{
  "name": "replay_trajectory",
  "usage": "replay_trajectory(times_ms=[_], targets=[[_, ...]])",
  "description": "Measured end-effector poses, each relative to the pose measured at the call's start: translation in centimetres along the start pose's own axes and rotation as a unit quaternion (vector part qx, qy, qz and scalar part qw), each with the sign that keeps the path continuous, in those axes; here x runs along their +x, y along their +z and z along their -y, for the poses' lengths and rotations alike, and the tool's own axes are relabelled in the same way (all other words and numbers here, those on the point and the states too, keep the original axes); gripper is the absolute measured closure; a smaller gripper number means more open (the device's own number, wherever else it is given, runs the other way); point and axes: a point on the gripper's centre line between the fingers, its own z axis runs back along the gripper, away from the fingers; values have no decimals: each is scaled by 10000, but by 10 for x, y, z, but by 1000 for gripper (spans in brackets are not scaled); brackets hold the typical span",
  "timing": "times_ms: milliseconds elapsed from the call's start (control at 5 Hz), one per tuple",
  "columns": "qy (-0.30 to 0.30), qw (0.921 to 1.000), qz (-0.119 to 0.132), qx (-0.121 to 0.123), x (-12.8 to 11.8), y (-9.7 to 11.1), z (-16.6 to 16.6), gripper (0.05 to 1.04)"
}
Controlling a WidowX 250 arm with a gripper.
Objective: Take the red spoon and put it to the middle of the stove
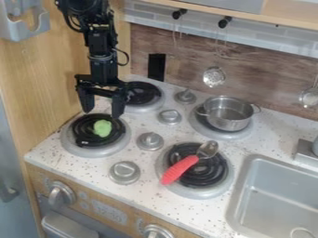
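My gripper [101, 110] hangs open above the front-left burner, its two fingers apart and nothing held between them. The red spoon [180, 169] lies on the front-right burner [226, 182], to the right of and below my gripper. Its red handle points toward the front left, over the burner's rim, and its metal bowl rests at the burner's back right. The white speckled stove top [156, 156] has several silver knobs in its middle, between the burners.
A green item [102, 128] lies on the front-left burner, beneath the gripper. A metal pot [228, 113] stands on the back-right burner. The sink [273, 195] is at the right; a wooden wall [68, 60] rises on the left.
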Motion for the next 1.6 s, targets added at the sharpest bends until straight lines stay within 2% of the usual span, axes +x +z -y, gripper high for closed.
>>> replay_trajectory(times_ms=[200,400,600,800,1000,1200,1400,1600], targets=[[-34,9995,-292,-95,-11,-19,3,85],[-289,9982,-432,-301,-32,-31,17,85],[-1062,9932,51,-469,-44,5,60,85],[-1827,9813,259,-549,-69,17,100,85],[-2434,9680,287,-540,-94,9,137,85],[-2618,9630,417,-476,-101,-1,155,85],[-2530,9652,551,-371,-96,-20,170,85],[-2403,9693,482,-218,-88,-38,173,85]])
